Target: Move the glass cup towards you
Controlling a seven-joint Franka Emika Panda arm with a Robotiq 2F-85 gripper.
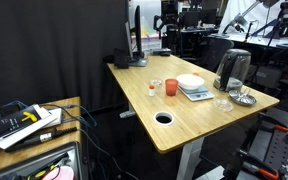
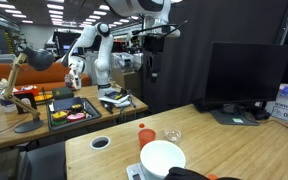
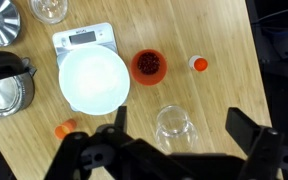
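Carefully: knock and tip hazards ahead

Holds jaws wide apart and empty on the gripper (image 3: 176, 118), well above the table (image 3: 224, 30). Frames the glass cup (image 3: 174, 128) between 2 fingers (image 3: 119, 122) in wrist view, near the orange cup (image 3: 149, 65). Risks clipping that neighbour descending, or toppling slick glass if closing off-centre.

Open tabletop (image 3: 220, 100) around glass cup (image 3: 174, 125); orange cup (image 3: 149, 66), white bowl (image 3: 94, 80) nearby.

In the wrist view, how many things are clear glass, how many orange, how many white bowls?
2 clear glass: glass cup, wider glass piece
3 orange: orange cup, orange cap, orange bit
1 white bowl
Total: 6
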